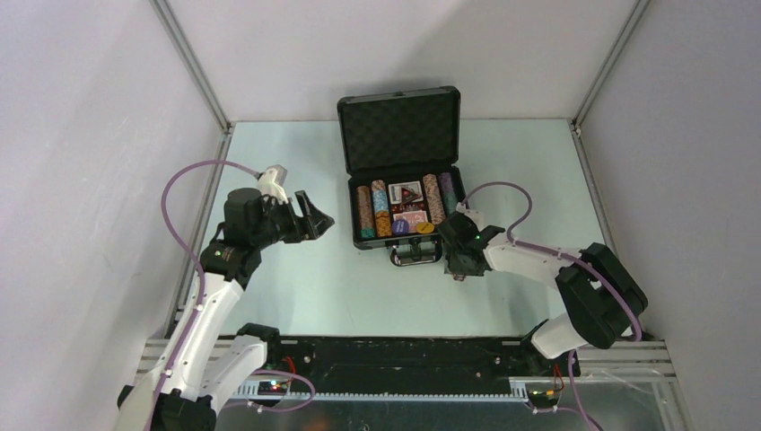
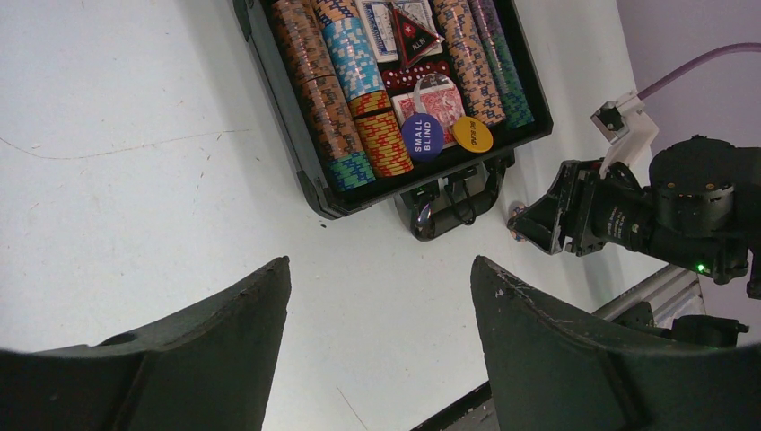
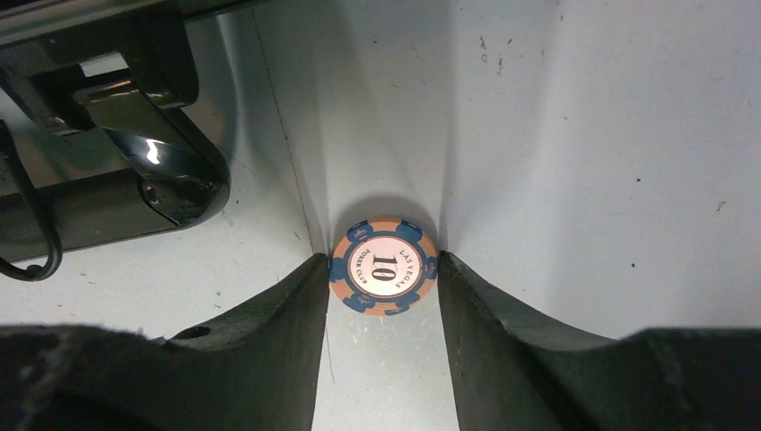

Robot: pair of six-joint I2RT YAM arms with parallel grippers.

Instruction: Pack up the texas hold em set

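Note:
The black briefcase [image 1: 399,135] stands open at the table's back, lid upright. Its tray [image 2: 296,135] holds rows of striped chips [image 2: 330,108], card decks [image 2: 440,97], a blue "small blind" disc [image 2: 423,136] and a yellow disc [image 2: 472,134]. One orange-and-blue "10" poker chip [image 3: 383,266] lies flat on the table just right of the case handle [image 3: 170,171]. My right gripper [image 3: 384,260] is down over it, both fingertips against the chip's edges. To the left of the case my left gripper [image 1: 316,214] hangs open and empty above the table.
The cell's grey walls and metal frame posts [image 1: 193,63] close in the table on three sides. A black rail [image 1: 404,355] with the arm bases runs along the near edge. Purple cables [image 1: 193,171] loop off both arms.

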